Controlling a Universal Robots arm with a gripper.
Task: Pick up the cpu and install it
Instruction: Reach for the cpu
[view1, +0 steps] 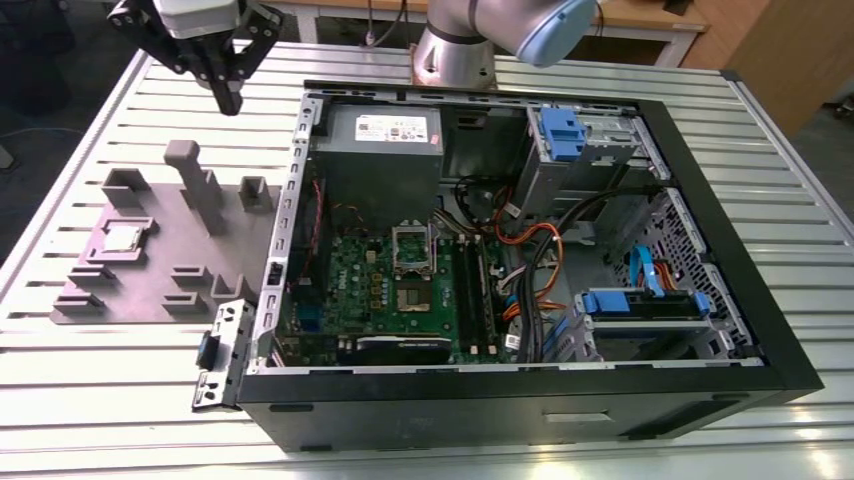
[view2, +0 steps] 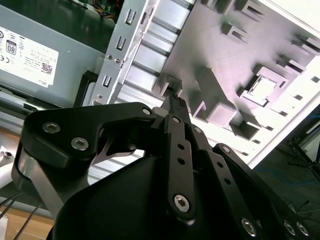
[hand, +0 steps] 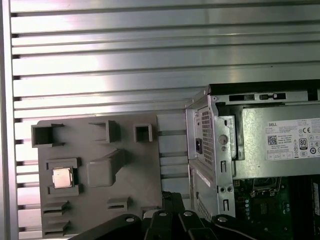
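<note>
The cpu (view1: 124, 237) is a small silvery square lying in a recess of the grey fixture plate (view1: 160, 280), to the exterior view's left of the open computer case (view1: 534, 260). It also shows in both wrist views: cpu (hand: 62, 177), cpu (view2: 262, 87). My gripper (view1: 230, 102) hangs high above the table, beyond the fixture's far end and well apart from the cpu. Its black fingers (view2: 175, 107) meet at the tip with nothing between them. Inside the case, the silver socket frame (view1: 415, 292) sits on the green motherboard.
A grey power supply box (view1: 380, 135) with a white label fills the case's far corner near the gripper. Upright grey posts (view1: 200, 190) rise from the fixture plate. Cables and blue drive brackets (view1: 641, 300) crowd the case's other side. The ribbed metal table (view1: 80, 120) surrounds everything.
</note>
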